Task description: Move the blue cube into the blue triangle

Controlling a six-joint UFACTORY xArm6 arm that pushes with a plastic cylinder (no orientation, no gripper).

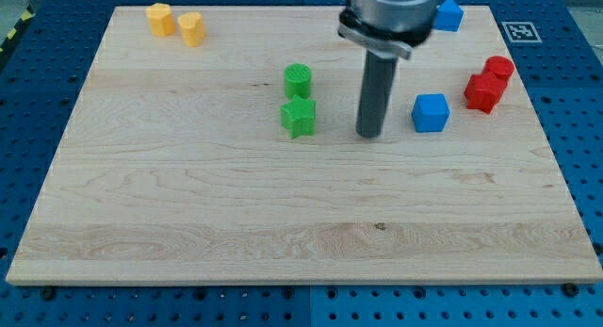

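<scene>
Our tip (369, 135) sits on the bench (188, 223), just left of the blue cube (431, 113), with a small gap, no contact visible. No gripper on this rig, only the rod; it holds nothing.

The blue cube is right of centre. The blue triangle (449, 15) is at the far edge, up and slightly right of the cube, partly hidden behind the arm body, so its shape is hard to confirm.

Other blocks: green cylinder (298, 79) and green star (299, 117) left of our tip, red blocks (488, 85) right of the cube, two yellow blocks (176, 24) far left.

Risks as we judge them:
- We are on the cube's left side. A push from here sends it right, into the red blocks, not toward the triangle.
- We need to get to the cube's near side first; cutting that corner tight could clip the cube and spin it.
- An off-centre push lets the cube slide off the rod.
- The triangle is near the bench edge; overshoot could knock it off.
</scene>
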